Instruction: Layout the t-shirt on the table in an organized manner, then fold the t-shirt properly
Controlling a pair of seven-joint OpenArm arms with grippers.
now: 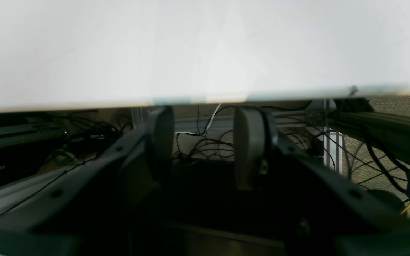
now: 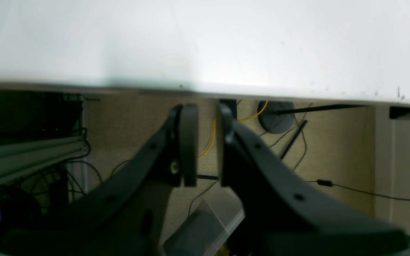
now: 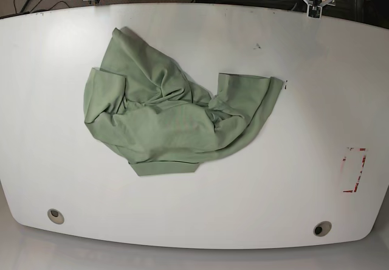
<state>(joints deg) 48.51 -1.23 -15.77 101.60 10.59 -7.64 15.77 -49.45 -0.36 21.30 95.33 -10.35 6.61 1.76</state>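
Crumpled pale sage-green thin t-shirt (image 3: pixel 173 115) on glossy white table (image 3: pixel 304 100), untouched.
Left gripper (image 1: pixel 203 145) partly open, right gripper (image 2: pixel 206 144) nearly closed, empty; best pinch separate hem corners.

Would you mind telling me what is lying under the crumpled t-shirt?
Only the white table shows around the t-shirt. The bunched, overlapping folds cover the tabletop beneath, so anything under them cannot be seen.

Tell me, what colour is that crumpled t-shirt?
Plain pale sage green, no print. The t-shirt shows best in the base view.
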